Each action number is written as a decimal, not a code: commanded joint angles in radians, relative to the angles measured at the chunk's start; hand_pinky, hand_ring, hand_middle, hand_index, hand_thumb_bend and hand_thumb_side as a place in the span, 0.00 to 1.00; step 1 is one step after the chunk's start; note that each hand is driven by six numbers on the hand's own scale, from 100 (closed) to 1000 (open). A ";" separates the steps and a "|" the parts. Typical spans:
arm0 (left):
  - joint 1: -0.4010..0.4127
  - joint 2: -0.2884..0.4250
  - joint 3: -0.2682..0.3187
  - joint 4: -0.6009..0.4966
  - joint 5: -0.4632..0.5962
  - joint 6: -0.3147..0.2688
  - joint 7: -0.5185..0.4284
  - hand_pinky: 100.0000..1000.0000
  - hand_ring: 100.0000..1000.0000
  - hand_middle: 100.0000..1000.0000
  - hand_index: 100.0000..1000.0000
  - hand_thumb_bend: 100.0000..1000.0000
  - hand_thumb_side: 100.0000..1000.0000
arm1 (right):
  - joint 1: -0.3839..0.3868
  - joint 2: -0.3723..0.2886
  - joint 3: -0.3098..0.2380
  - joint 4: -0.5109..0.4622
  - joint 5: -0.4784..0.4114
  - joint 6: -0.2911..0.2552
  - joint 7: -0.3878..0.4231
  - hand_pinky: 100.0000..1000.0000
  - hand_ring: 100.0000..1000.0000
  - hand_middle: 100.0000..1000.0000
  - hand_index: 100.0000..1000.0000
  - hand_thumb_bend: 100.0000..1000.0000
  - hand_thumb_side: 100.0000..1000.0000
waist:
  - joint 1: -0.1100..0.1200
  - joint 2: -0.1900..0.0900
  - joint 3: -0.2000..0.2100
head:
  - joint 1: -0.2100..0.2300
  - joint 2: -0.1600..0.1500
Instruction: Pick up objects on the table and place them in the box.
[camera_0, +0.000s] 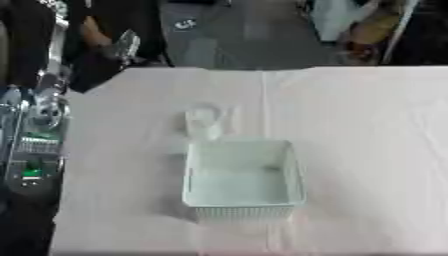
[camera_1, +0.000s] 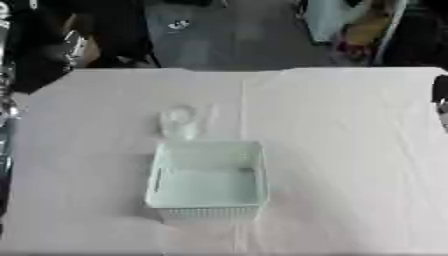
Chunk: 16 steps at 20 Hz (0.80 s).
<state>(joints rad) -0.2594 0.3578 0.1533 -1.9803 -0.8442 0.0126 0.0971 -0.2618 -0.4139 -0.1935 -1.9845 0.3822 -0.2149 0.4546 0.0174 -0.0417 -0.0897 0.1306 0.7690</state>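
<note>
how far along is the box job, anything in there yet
Nothing looks done: the pale box near the table's front edge shows only its bare bottom. Nothing is in hand either. The left arm sits off the table at the left, and only a dark sliver of the right arm shows at the right edge. Left to do: a clear, hard-to-make-out object lies on the white tablecloth just behind the box.

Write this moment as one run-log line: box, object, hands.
box: near table edge, appears empty | clear object: on cloth just behind box, untouched | left hand: off table at left | right hand: only a sliver in view at right edge | step: pick not begun
</note>
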 joint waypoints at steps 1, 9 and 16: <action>-0.011 0.019 0.000 -0.020 0.003 0.001 0.000 1.00 1.00 0.94 0.30 1.00 0.70 | -0.017 -0.024 -0.004 -0.015 0.000 -0.001 -0.001 0.88 0.90 0.89 0.93 0.00 0.61 | 0.000 -0.006 -0.001 | -0.005 -0.012; -0.011 0.019 0.000 -0.020 0.004 0.001 -0.002 1.00 1.00 0.94 0.30 1.00 0.70 | -0.017 -0.024 -0.004 -0.015 0.000 -0.002 -0.001 0.88 0.90 0.89 0.93 0.00 0.61 | 0.000 -0.006 -0.001 | -0.006 -0.012; -0.031 0.074 -0.022 -0.020 0.008 0.013 -0.048 1.00 1.00 0.94 0.30 1.00 0.70 | -0.011 -0.022 -0.006 -0.015 0.003 0.002 -0.002 0.88 0.91 0.90 0.93 0.00 0.61 | -0.003 -0.005 -0.027 | -0.016 -0.016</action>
<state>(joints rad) -0.2735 0.3876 0.1358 -1.9803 -0.8400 0.0239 0.0627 -0.2618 -0.4139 -0.1940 -1.9846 0.3826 -0.2147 0.4544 0.0162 -0.0417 -0.1158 0.1224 0.7637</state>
